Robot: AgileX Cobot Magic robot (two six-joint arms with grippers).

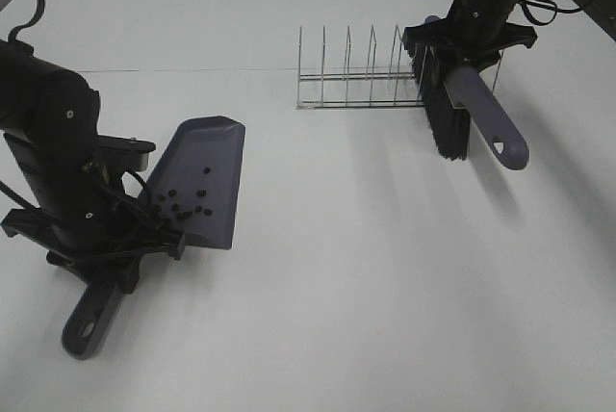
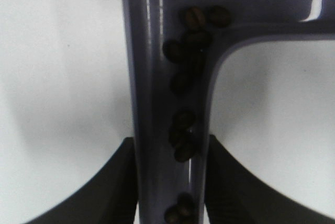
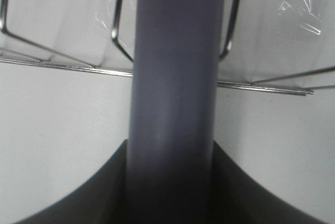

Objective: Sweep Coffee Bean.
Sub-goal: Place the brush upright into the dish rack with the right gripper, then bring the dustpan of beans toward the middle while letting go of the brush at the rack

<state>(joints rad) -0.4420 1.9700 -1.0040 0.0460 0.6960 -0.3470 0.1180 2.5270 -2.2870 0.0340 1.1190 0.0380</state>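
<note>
One dustpan [image 1: 214, 150] holds about twenty coffee beans [image 1: 183, 204].

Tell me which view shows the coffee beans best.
Left wrist: the coffee beans sit close up, distinct, along the handle of the dustpan. Exterior high shows them as tiny dark specks in the dustpan. Right wrist shows none, only the brush and wire rack.

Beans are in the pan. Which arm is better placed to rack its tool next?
Right, probably. The right gripper is shut on the brush, set in the wire rack. The left gripper holds the dustpan with the coffee beans, well apart from the rack.
</note>
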